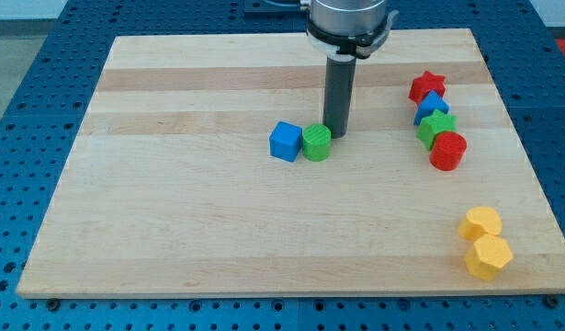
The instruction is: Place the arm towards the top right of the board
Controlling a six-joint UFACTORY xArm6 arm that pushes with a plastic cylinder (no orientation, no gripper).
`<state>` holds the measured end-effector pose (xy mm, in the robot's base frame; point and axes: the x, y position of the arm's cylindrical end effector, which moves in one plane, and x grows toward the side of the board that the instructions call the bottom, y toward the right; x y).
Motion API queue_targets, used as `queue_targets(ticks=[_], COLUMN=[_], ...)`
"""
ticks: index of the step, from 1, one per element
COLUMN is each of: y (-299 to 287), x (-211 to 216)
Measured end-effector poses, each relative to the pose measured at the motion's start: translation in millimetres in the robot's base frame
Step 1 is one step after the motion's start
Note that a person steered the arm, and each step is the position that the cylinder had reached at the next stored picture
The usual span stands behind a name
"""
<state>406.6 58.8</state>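
My tip (336, 135) stands near the middle of the wooden board (199, 230), just right of and touching or almost touching a green cylinder (316, 142). A blue cube (285, 141) sits against the cylinder's left side. At the view's right a column of blocks runs downward: a red star (427, 86), a blue block (433, 104), a green star-like block (436, 127) and a red cylinder (447, 151). The board's top right corner lies above and right of that column.
Two yellow blocks sit near the board's bottom right corner: a rounded one (480, 223) and a hexagonal one (489, 256) below it. A blue perforated table (25, 110) surrounds the board. The arm's grey body (348, 23) hangs over the top edge.
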Motion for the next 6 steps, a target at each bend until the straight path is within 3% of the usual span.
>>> queue_targets(ticks=[2,3,5,6], y=[15.7,64.2,247.8,267.5], x=[-98.9,-145.8,-132.4,-56.1])
